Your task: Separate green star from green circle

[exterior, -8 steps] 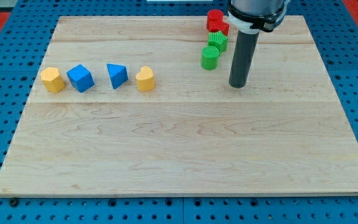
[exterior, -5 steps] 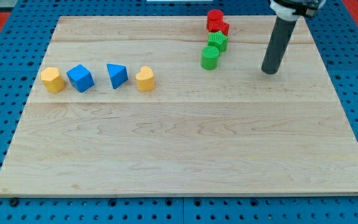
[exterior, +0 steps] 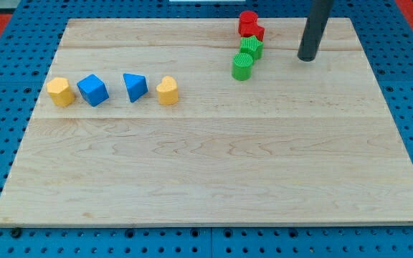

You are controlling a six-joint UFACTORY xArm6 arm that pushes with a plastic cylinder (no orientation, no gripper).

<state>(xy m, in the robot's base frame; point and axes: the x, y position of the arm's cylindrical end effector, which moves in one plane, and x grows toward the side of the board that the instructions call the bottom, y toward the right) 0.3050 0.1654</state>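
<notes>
The green star (exterior: 252, 47) sits near the view's top, right of centre, on the wooden board (exterior: 214, 179). The green circle (exterior: 242, 66) lies just below and slightly left of it, touching it. My tip (exterior: 307, 57) is the lower end of a dark rod that comes down from the view's top. It stands to the right of the green star, well apart from both green blocks.
Two red blocks (exterior: 250, 26) sit just above the green star. In a row at the view's left lie a yellow block (exterior: 60, 92), a blue cube (exterior: 92, 89), a blue triangle (exterior: 135, 87) and a yellow heart (exterior: 167, 91).
My tip has moved from just right of the green circle to the right and then toward the view's top. No block has moved.
</notes>
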